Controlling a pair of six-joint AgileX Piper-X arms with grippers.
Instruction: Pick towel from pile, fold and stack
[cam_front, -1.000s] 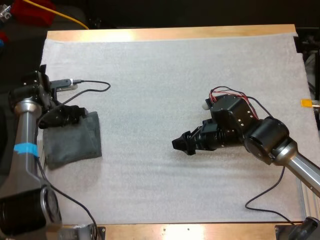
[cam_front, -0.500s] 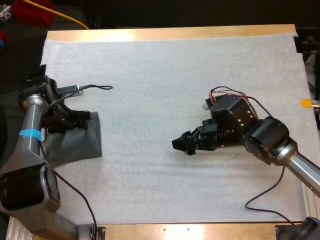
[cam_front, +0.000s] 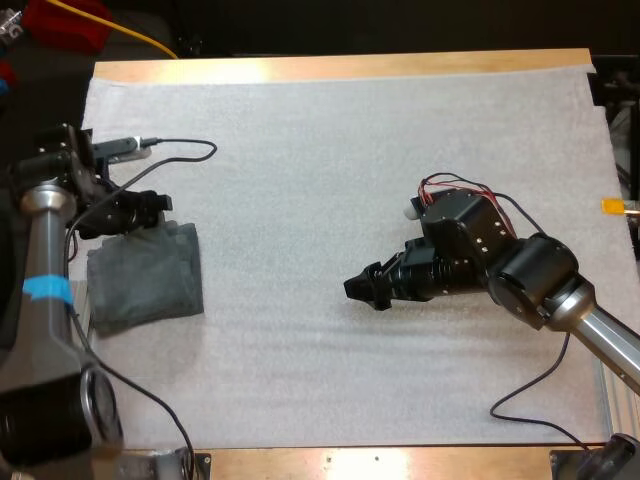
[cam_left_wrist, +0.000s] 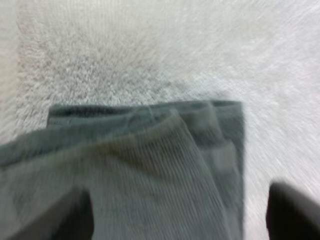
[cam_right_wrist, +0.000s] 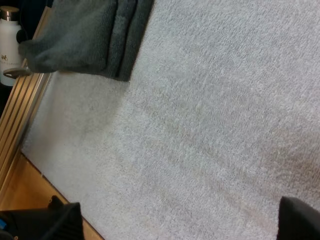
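A folded dark grey-green towel (cam_front: 146, 276) lies flat at the mat's left edge, its layered edges showing in the left wrist view (cam_left_wrist: 150, 165). My left gripper (cam_front: 138, 209) hovers just past the towel's far edge. Its fingers (cam_left_wrist: 75, 217) stand apart above the cloth, open and holding nothing. My right gripper (cam_front: 365, 287) hovers high over the middle of the mat, pointing left, well away from the towel. It is open with bare mat between its fingers (cam_right_wrist: 57, 220). From the right wrist view the folded towel (cam_right_wrist: 85, 30) lies far off by the mat's edge.
The white mat (cam_front: 340, 150) covers most of the wooden table (cam_front: 330, 68). A white bottle (cam_right_wrist: 10, 35) stands off the table beyond the towel, past the metal rail. A black cable (cam_front: 185, 152) loops in the air near the left arm.
My left gripper has drawn back from the towel's far corner toward the far side and now sits clear of the cloth. The towel stays flat. The right arm has not moved.
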